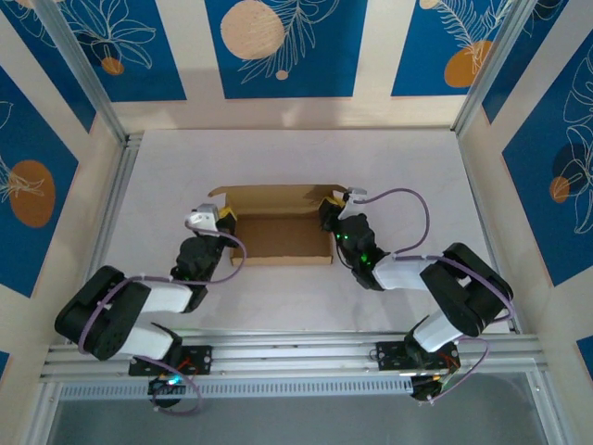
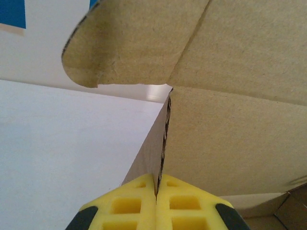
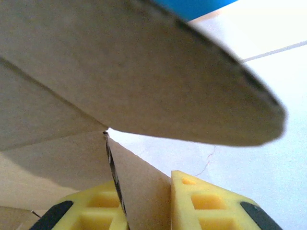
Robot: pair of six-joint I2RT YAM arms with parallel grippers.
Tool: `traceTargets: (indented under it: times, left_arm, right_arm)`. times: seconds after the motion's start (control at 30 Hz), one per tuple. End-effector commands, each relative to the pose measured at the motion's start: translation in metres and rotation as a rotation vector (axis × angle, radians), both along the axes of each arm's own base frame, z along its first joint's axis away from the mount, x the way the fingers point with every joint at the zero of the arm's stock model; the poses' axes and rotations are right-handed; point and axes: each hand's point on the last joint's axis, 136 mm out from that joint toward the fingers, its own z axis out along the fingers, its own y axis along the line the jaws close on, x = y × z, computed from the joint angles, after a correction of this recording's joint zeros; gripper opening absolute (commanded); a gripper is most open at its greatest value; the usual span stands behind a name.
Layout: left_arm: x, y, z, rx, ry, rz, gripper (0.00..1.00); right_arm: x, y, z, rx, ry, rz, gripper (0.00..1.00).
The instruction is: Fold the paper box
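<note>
The paper box [image 1: 278, 239] sits mid-frame on the white table [image 1: 398, 158], half formed, with its far wall standing. At its left end, the left fingers [image 2: 136, 196] are pinched tight on the edge of the side wall. At its right end, the right fingers [image 3: 192, 201] straddle the opposite wall, under a rounded flap.

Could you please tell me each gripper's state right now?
Left gripper: closed, pinching a wall of the brown corrugated cardboard box.
Right gripper: partly open, around that box's opposite wall.
</note>
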Motion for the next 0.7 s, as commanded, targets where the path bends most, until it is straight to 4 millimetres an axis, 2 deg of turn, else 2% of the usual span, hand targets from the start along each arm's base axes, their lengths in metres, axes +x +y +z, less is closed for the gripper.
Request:
traceTargets:
  times: [0.0,0.3,0.67]
  left_arm:
    - [-0.011,-0.027,0.011,-0.059,-0.037,-0.109,0.04]
    - [-0.025,-0.026,-0.019,-0.039,0.017,-0.119,0.04]
    - [-0.036,-0.019,-0.039,0.036,0.051,-0.111,0.05]
  right_arm:
    - [-0.007,0.016,-0.009,0.060,0.046,0.019,0.23]
    - [-0.022,-0.001,-0.032,0.067,0.108,-0.035,0.24]
    - [-0.037,-0.016,-0.051,0.018,0.146,-0.053,0.26]
